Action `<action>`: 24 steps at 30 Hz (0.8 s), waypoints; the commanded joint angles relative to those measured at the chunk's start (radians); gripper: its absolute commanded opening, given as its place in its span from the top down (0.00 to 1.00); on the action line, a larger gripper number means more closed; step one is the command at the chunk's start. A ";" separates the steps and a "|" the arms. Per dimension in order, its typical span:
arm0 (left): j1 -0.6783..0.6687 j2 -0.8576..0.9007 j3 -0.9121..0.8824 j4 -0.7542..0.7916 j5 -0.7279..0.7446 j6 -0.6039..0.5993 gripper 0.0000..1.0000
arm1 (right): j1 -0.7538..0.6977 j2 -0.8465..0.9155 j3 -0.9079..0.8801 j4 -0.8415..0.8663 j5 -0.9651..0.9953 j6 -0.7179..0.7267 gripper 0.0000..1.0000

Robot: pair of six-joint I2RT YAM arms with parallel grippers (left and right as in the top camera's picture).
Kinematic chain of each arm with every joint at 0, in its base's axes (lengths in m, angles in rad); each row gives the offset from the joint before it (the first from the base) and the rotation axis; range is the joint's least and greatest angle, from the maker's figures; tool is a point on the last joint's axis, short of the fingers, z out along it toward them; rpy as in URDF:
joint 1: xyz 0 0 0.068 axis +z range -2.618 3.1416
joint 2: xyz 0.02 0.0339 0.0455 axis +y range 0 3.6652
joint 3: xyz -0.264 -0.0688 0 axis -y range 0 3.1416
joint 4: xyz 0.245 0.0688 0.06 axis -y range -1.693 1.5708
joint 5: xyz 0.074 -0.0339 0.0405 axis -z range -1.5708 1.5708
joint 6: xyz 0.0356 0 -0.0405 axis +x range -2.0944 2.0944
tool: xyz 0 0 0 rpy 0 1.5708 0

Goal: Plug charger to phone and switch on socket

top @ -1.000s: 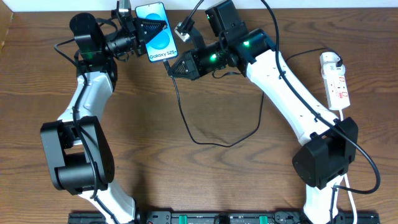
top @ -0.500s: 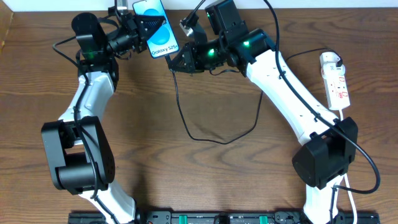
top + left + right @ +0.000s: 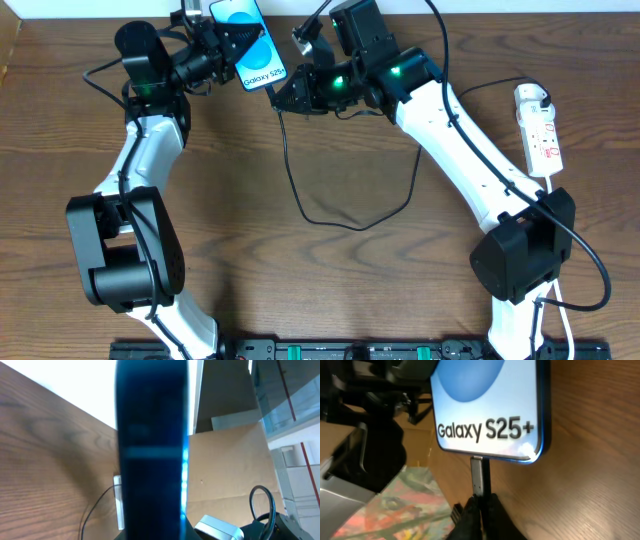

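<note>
— Why hold the phone (image 3: 252, 48) up off the table (image 3: 300, 290) like that?
— My left claw (image 3: 224, 45) is clamped on it at the far edge, with the bottom end turned right so the port faces my right claw (image 3: 284, 97). That one is pinching the connector tip (image 3: 478, 476) of the charger (image 3: 300, 195). The tip is lined up with the phone's bottom edge and touching it; I can't tell if it's fully seated.
— And the socket (image 3: 538, 128)?
— Over on the right, well apart from both claws. Switching it comes after, I'd judge.
— What's changed?
— Since a second ago, phone and tip have both shifted farther away; over the last half second, hardly anything
</note>
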 commanded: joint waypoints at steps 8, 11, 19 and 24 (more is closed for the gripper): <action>0.018 -0.021 -0.022 0.001 0.223 0.083 0.92 | -0.042 -0.029 0.021 -0.154 0.100 -0.167 0.73; 0.018 -0.021 -0.023 -0.001 0.289 0.151 0.93 | -0.065 -0.029 0.021 -0.188 0.132 -0.198 0.72; 0.018 -0.014 -0.033 -0.409 0.285 0.500 0.93 | -0.129 -0.029 0.021 -0.323 0.269 -0.264 0.70; -0.013 -0.013 -0.033 -0.791 -0.005 0.732 0.93 | -0.143 -0.029 0.021 -0.364 0.315 -0.291 0.69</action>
